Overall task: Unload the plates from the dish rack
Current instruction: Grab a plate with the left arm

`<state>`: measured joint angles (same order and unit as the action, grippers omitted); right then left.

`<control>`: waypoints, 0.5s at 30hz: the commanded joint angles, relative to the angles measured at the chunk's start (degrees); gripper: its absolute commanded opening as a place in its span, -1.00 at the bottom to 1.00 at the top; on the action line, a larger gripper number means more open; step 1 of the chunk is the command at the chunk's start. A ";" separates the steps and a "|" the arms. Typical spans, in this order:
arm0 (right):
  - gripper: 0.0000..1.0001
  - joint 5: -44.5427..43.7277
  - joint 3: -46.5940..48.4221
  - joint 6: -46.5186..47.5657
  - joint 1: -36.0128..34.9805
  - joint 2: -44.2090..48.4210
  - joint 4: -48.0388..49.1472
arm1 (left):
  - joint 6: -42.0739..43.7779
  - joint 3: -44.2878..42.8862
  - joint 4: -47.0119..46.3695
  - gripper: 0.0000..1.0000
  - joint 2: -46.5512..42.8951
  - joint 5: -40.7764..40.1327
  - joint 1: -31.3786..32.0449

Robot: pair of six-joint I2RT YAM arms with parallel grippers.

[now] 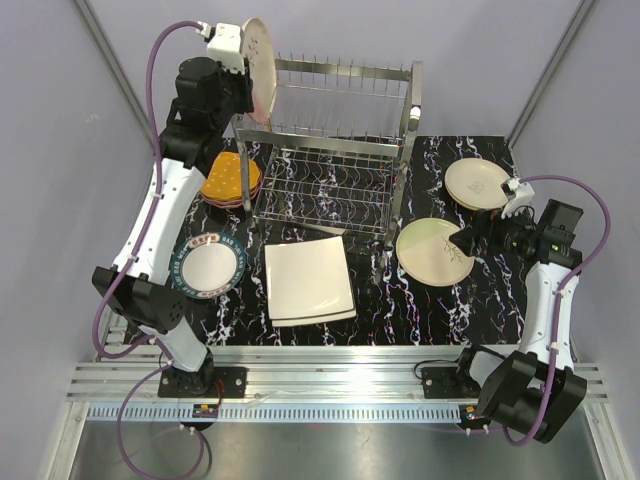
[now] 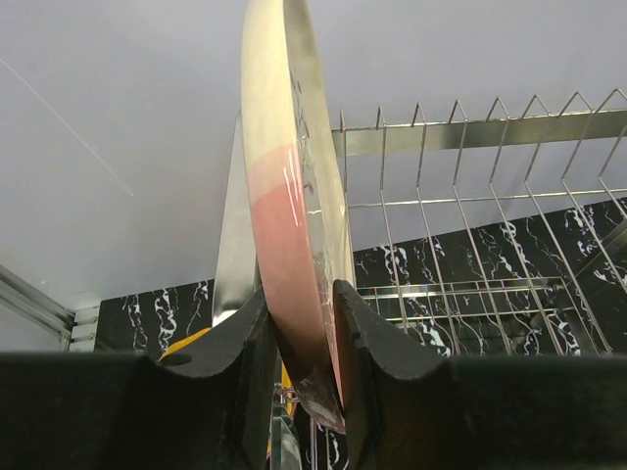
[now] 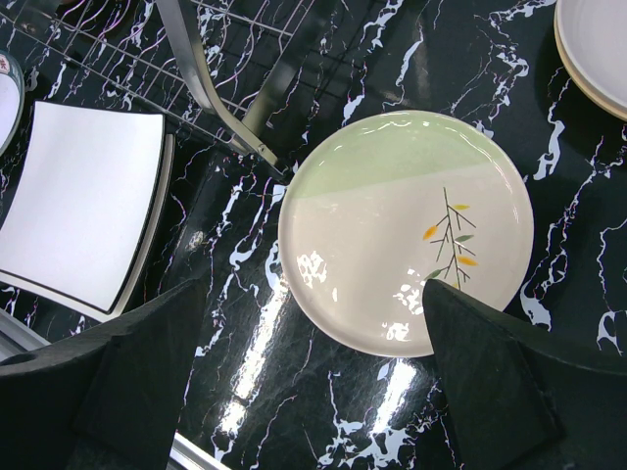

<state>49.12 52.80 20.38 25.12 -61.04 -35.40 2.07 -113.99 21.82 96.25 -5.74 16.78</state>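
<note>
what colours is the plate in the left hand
The plate is cream above, pink below; left wrist view shows it best.

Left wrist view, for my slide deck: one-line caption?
Left gripper has its fingers around a pink-and-cream plate on edge in the wire dish rack.

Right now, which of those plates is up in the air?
The pink-and-cream plate, on edge in the dish rack's top tier, between the left pincer's fingers but not yet gripped. The rest lie flat on the table.

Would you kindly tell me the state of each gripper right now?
Left gripper: part open around the pink-and-cream plate, standing on edge.
Right gripper: open, empty, above the green-and-cream plate.
</note>
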 commanded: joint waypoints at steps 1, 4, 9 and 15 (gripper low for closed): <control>1.00 1.24 0.29 0.80 -0.25 0.22 0.50 | -0.04 -2.72 -0.29 -0.45 0.61 -1.47 -0.25; 1.00 1.24 0.29 0.80 -0.25 0.22 0.50 | 0.04 -2.99 -0.82 -0.52 1.22 -1.47 -0.25; 0.99 1.15 0.29 0.89 -0.25 0.30 0.42 | 0.83 -2.64 -1.08 -0.57 1.49 -1.21 -0.25; 0.99 1.24 0.20 0.98 -0.25 0.30 0.42 | 1.71 -2.37 -0.56 -0.24 1.31 -0.41 -0.25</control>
<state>49.15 52.80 20.40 25.12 -61.04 -35.40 2.20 -114.43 21.85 96.77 -5.63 17.04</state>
